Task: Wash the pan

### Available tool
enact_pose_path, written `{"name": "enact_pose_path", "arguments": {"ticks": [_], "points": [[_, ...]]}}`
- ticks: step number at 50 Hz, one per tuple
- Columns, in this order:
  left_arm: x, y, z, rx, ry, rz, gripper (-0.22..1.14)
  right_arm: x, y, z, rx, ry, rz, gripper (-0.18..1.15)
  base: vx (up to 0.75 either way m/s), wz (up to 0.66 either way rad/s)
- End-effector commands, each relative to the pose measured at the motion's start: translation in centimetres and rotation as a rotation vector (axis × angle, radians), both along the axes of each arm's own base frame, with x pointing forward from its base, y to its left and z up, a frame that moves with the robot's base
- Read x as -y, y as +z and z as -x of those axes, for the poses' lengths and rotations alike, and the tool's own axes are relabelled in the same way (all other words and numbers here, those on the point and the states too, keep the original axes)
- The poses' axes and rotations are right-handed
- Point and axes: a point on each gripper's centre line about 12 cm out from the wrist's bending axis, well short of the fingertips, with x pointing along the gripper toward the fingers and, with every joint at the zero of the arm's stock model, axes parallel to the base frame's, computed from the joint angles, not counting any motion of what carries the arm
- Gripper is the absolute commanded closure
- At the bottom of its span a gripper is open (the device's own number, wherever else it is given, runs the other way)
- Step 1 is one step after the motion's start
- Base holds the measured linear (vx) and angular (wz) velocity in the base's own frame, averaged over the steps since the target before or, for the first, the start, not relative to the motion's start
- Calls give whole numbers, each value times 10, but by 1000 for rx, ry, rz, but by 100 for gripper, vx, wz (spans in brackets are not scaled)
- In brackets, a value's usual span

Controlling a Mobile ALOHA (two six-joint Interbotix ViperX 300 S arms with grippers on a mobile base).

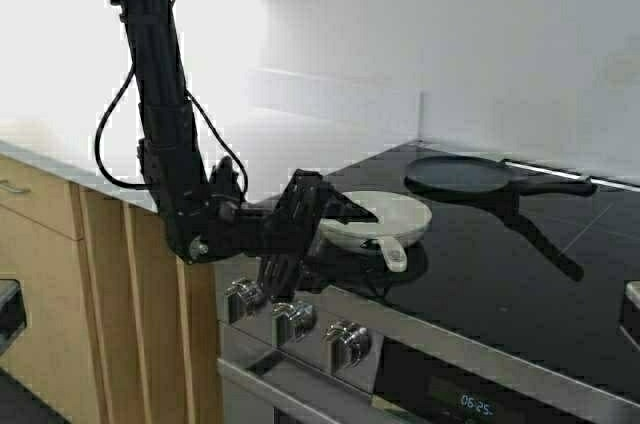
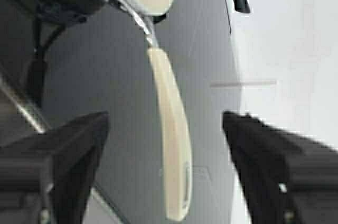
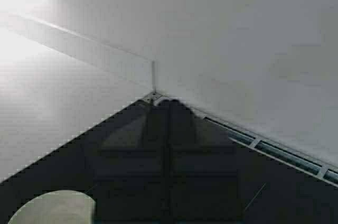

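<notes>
— Where is the pan [image 1: 385,216] now, and which arm is nearer to it?

— It sits on the black stove top [image 1: 520,284], near the front edge, above the knobs [image 1: 345,341]. The left gripper [image 1: 335,214] is just beside it — at the pan's left rim, low over the glass. The right gripper does not show in the high view; its own camera looks at the back corner of the stove and catches only an edge of the pan, so I cannot tell if it is open or closed.

— And the handle?

— The cream handle [image 2: 171,145] points toward the front of the stove, away from the wall. In the left wrist view it lies lengthwise between the two fingers [image 2: 58,155], touching neither — the left gripper is spread wide and holds nothing.

— So what does the next move depend on?

— In my judgement, on this alignment. The handle's long axis runs along the gap, so closing should take it across its width. The black griddle [image 1: 465,176] stands well apart, behind.
</notes>
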Motion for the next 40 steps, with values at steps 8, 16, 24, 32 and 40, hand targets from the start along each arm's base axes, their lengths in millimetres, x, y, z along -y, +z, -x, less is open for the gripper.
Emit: {"name": "enact_pose_path", "arguments": {"ticks": [8,16,24,32,40], "points": [[33,8,-5,34,-30,44,-7,0,7,-2,17,2,3,91,0,0],[45,5,-9,18,-23,65,-7,0,6,-2,14,2,0,91,0,0],[52,2,-15,11,1,92,-7,0,6,-2,12,2,0,91,0,0],[57,3,-23,7,13,111,-7,0,6,-2,15,2,0,91,0,0],[61,3,-29,8,17,112,-7,0,6,-2,15,2,0,91,0,0]]}}
